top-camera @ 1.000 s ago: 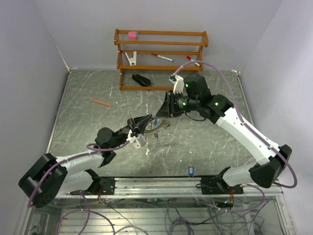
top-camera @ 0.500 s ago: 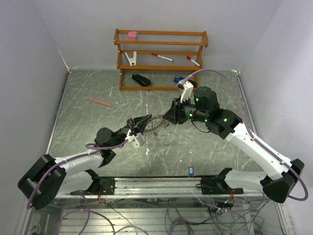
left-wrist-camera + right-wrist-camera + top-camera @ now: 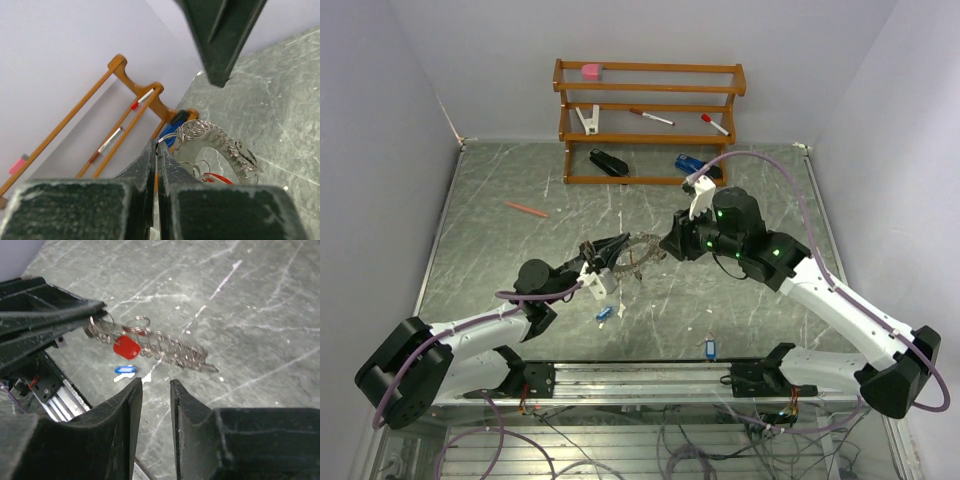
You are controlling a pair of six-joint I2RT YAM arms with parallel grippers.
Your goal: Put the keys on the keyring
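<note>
So the whole next move hangs on where the loose blue key (image 3: 604,313) is. It's lying flat on the desk (image 3: 520,200), nearer the arm bases than the keyring (image 3: 642,255) and a bit to the left. From the right wrist view it sits down under the ring with its long axis running roughly side to side. The keyring itself is up off the desk. The left hand (image 3: 610,247) has its fingers pressed together on the wire at one end, and the ring sticks out edge-on toward the right hand (image 3: 670,243), red tag (image 3: 125,346) dangling. The right hand's fingers are a little apart with nothing between them, hovering just beside the far end of the ring. The key is actually closer to the left arm, but that one's busy holding the ring. So I'd guess the right hand has to reach down past the ring to get it. There's also a second blue key (image 3: 710,349) down by the near edge, well apart from all this. Compared with a second ago, a blue bit was up at the ring between the two hands, and now it's gone from there and a blue key is on the desk. So it looks dropped. The right arm has also pulled back, so the blue stapler (image 3: 692,163) by the rack shows now.
</note>
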